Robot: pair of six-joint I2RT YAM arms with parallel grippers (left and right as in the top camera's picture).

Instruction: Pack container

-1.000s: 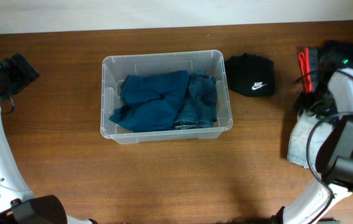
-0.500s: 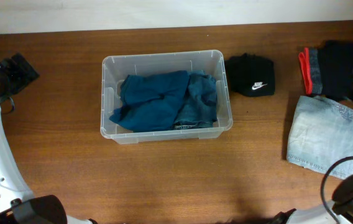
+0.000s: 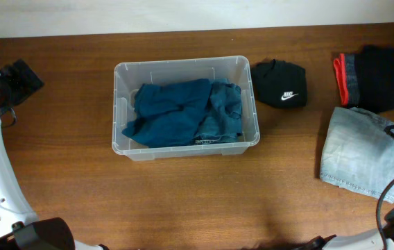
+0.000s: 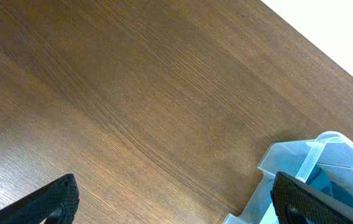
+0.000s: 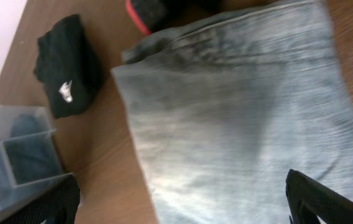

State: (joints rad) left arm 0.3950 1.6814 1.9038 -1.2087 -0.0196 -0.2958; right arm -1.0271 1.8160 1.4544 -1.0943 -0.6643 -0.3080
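So, it's a brown wood-grain surface (image 3: 183, 201) with a strip of pale wall (image 3: 183, 14) along the far edge, and that's all the room you get. The container (image 3: 186, 64) sits upright left of centre and toward the back, open top facing up, long axis running left-right, parallel to that far edge. Dark blue clothes (image 3: 169, 111) are bunched inside with a bit of denim (image 3: 223, 114) at the right end, and they cover the base, so I can't see it. A black cap (image 3: 280, 85) with a white logo lies just beside its right short end. Further right are a black-and-red garment (image 3: 370, 69) and folded light jeans (image 3: 360, 153) near it. Left gripper (image 4: 176, 208) has its jaws spread wide over bare wood, nothing in them, and its view only catches one corner of the container. Right gripper (image 5: 189, 208) hangs over the jeans, jaws wide apart and empty too, though that view is pretty blurry. From overhead the right arm is mostly cut off at the edge.
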